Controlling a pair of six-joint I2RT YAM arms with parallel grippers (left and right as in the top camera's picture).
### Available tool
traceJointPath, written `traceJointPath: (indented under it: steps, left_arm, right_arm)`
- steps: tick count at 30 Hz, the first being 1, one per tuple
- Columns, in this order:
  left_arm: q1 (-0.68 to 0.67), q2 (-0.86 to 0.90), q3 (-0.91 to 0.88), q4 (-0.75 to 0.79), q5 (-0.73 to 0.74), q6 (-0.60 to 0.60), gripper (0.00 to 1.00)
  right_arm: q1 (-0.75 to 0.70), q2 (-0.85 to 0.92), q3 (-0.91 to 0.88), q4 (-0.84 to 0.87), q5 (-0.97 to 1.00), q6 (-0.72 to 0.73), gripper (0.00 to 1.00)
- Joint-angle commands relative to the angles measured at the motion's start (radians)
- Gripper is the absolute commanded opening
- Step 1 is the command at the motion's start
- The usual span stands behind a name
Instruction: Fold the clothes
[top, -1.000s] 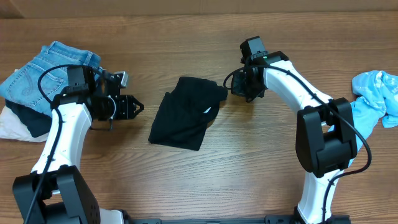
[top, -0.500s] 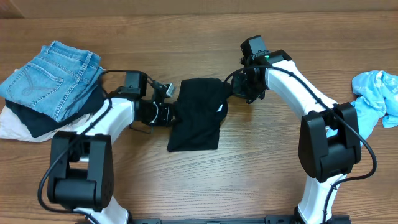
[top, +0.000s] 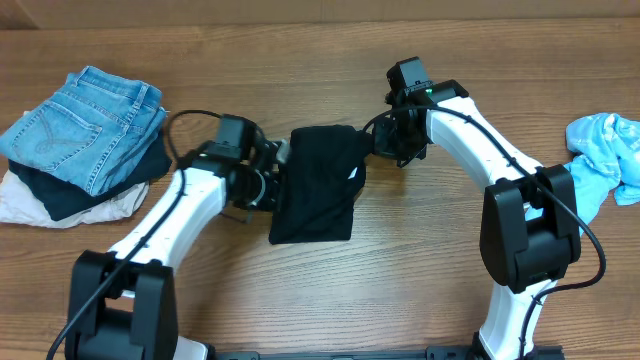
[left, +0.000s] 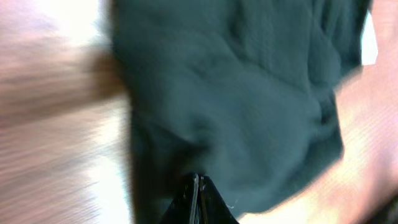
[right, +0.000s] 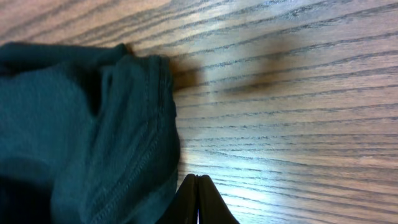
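The black T-shirt (top: 318, 185) lies folded into a narrow upright shape at the table's centre, a small white tag (top: 351, 174) showing near its right edge. My left gripper (top: 272, 182) is shut and sits at the shirt's left edge; in the left wrist view its closed tips (left: 196, 186) lie over the dark fabric (left: 249, 106). My right gripper (top: 385, 145) is shut at the shirt's upper right corner; in the right wrist view its tips (right: 196, 182) are over bare wood, right beside the shirt's hemmed edge (right: 93, 130).
A stack at the far left holds blue jeans (top: 85, 120) on a dark garment (top: 60, 195) and a white cloth (top: 20, 203). A light blue garment (top: 605, 155) lies at the right edge.
My left arm swung right from the table's left part to the shirt's left edge. The shirt turned from a slanted heap to a straighter, narrower fold. The right arm stayed put.
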Motion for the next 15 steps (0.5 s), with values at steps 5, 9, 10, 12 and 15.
traceJointPath:
  steps: [5, 9, 10, 12, 15]
  left_arm:
    - [0.181, 0.009, 0.007, 0.180, 0.010, 0.011, 0.37]
    - [0.146, 0.188, 0.007, 0.237, 0.055, 0.010, 0.26]
    - [0.140, 0.211, 0.007, 0.245, 0.075, 0.010, 0.24]
    - [0.129, 0.245, 0.007, 0.263, 0.128, 0.010, 0.21]
    - [0.121, 0.240, 0.009, 0.283, 0.258, 0.010, 0.15]
  right_arm:
    - [-0.001, -0.042, 0.010, -0.012, -0.009, -0.036, 0.04]
    - [-0.001, -0.042, 0.010, -0.025, -0.009, -0.036, 0.04]
    - [-0.001, -0.042, 0.010, -0.029, -0.009, -0.036, 0.04]
    - [-0.001, -0.042, 0.010, -0.033, -0.009, -0.036, 0.04]
    - [-0.001, -0.042, 0.010, -0.035, -0.009, -0.036, 0.04]
